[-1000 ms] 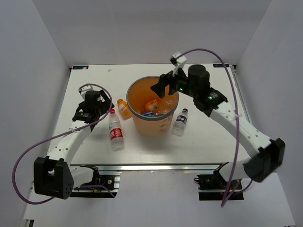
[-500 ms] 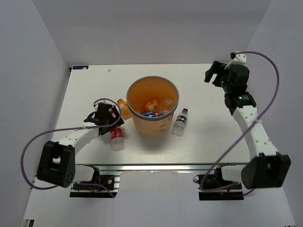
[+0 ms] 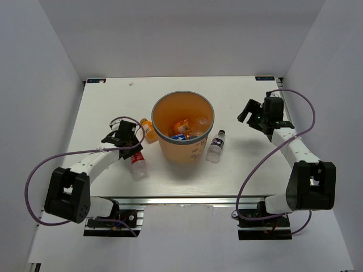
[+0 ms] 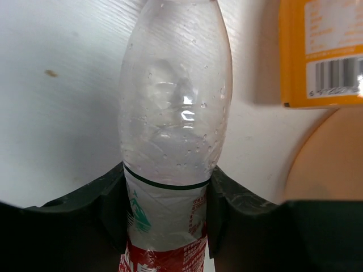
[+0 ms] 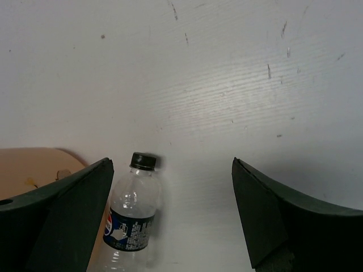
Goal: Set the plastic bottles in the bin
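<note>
- We see the left end effector (image 3: 129,144) pinching the red-labelled bottle (image 4: 170,113) on the bench (image 5: 227,68); an orange bottle (image 4: 320,51) lies just beyond it.
- We find the right end effector (image 5: 171,170) spread; the dark-capped bottle (image 5: 131,209) lies beside one finger, with the bin (image 3: 184,150) past it.

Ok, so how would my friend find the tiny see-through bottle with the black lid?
Find the big round orange plastic bin in the middle of the white table. The small clear plastic bottle lies beside it, on the side of the right arm. Only it has a black cap and blue label; the orange bottle and red-labelled bottle lie on the other side.
</note>
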